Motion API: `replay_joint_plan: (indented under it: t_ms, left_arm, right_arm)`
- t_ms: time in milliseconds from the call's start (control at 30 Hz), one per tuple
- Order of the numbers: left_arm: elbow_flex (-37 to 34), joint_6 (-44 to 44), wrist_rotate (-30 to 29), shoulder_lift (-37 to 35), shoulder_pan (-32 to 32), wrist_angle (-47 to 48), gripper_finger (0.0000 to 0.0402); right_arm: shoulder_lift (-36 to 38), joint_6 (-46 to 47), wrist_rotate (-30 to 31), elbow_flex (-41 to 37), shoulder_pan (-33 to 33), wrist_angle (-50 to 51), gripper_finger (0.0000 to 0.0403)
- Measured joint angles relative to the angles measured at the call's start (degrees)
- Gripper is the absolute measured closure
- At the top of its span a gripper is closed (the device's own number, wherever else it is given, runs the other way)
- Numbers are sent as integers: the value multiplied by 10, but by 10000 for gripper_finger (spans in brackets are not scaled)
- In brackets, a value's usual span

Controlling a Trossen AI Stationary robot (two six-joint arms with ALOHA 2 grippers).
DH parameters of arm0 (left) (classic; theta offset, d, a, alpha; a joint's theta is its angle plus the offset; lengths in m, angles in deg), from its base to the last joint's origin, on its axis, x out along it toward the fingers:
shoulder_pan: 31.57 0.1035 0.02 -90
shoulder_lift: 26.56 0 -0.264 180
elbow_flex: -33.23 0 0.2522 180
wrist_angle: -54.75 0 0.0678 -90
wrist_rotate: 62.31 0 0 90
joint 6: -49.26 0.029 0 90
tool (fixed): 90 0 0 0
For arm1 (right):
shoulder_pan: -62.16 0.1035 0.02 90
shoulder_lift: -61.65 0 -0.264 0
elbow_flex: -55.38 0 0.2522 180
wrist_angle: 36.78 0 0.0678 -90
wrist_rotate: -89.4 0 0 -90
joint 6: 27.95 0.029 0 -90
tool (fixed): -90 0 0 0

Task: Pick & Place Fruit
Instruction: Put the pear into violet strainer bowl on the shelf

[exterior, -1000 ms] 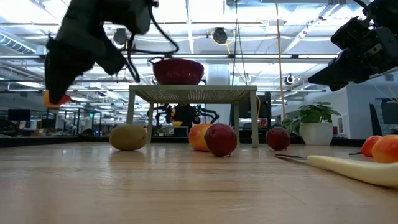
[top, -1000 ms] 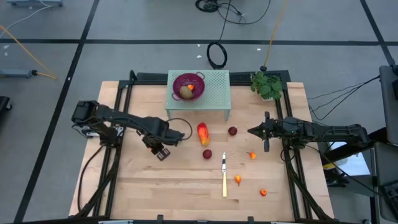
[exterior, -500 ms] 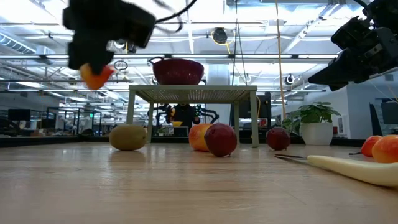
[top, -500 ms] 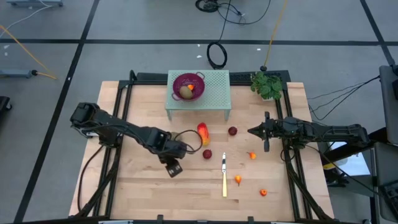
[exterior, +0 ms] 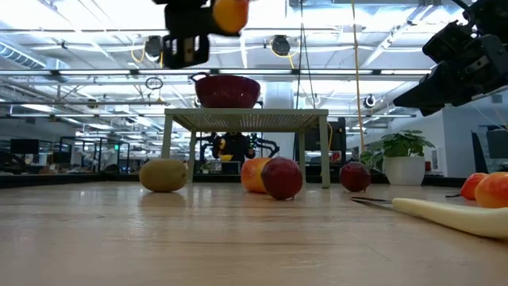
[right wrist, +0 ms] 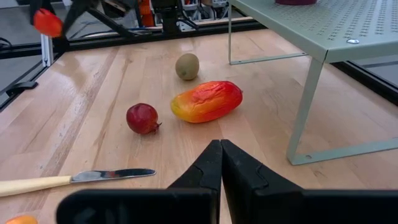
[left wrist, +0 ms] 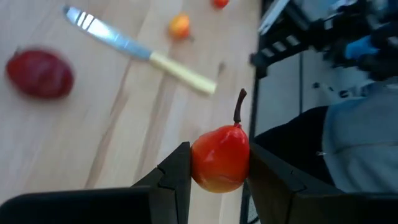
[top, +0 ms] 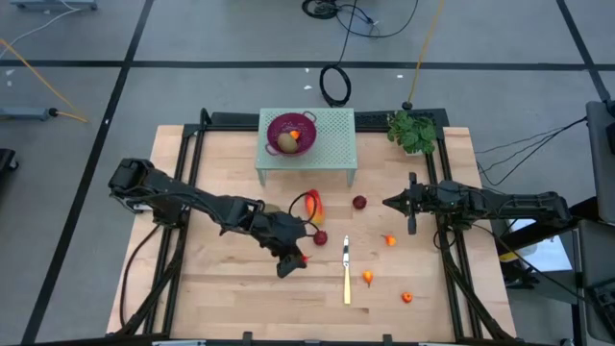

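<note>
A small red-orange pear (left wrist: 221, 158) with a dark stem sits pinched between the two fingers (left wrist: 176, 174) of the left hand (top: 293, 261), lifted clear of the worktop (top: 221, 288) near its middle, just beside a dark red ball (top: 320, 238) and the knife (top: 346, 271). The hand is partly closed, gripping the pear from both sides. The oblong red-orange fruit (top: 313, 204) lies just in front of the green perforated stand (top: 332, 135) at the worktop's back edge, with a second dark red ball (top: 358, 202) near it. A brown-green oval (right wrist: 186, 66) lies on the wood farther toward the left edge. Another brown-green oval (top: 287, 141) rests in the purple colander (top: 291, 123) on top of the stand. Three tiny orange pieces (top: 389, 239) lie toward the front right corner, beyond the knife. The right hand (top: 387, 203) hovers near the right edge, fingers pressed together and holding nothing. A potted plant (top: 414, 132) stands at the back right corner.
</note>
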Motion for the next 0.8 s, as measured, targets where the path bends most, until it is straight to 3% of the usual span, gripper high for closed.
replay_joint_plan:
  t_ms: [100, 467, 800]
  left_arm:
    - [0, 29, -4, 0, 0, -26, 277]
    - [0, 77, -132, 0, -8, -75, 277]
    - [0, 147, -212, 0, -16, -212, 277]
  right_arm:
    - [0, 0, 0, 0, 0, 0, 399]
    - [0, 0, 0, 0, 0, 0, 399]
    - [0, 0, 0, 0, 0, 0, 399]
